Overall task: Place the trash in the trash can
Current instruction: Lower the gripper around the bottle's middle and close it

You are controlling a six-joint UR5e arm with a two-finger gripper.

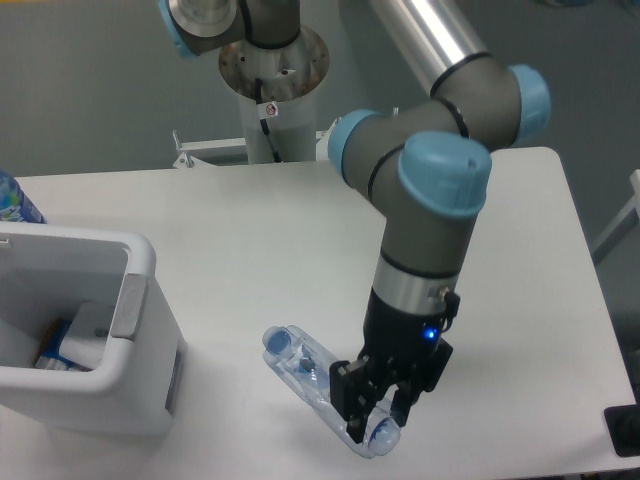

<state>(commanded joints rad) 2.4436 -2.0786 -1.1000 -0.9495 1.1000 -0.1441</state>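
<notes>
The clear crinkled plastic bottle (312, 375) with a pale blue cap lies slanted over the table's front, cap up-left, base down-right. My gripper (372, 420) points down and is shut on the bottle's base end, with a black finger (352, 405) on each side of it. I cannot tell whether the cap end still touches the table. The trash can (140, 262), a white boxy bin with a grey tab (125, 306) on its right rim, stands at the left edge, well left of the bottle. White and blue items (72, 345) lie inside it.
A blue-labelled bottle (12, 200) pokes in at the far left behind the bin. The arm's pedestal (272, 90) stands behind the table's back edge. A black object (625, 430) sits at the lower right corner, on the table's edge.
</notes>
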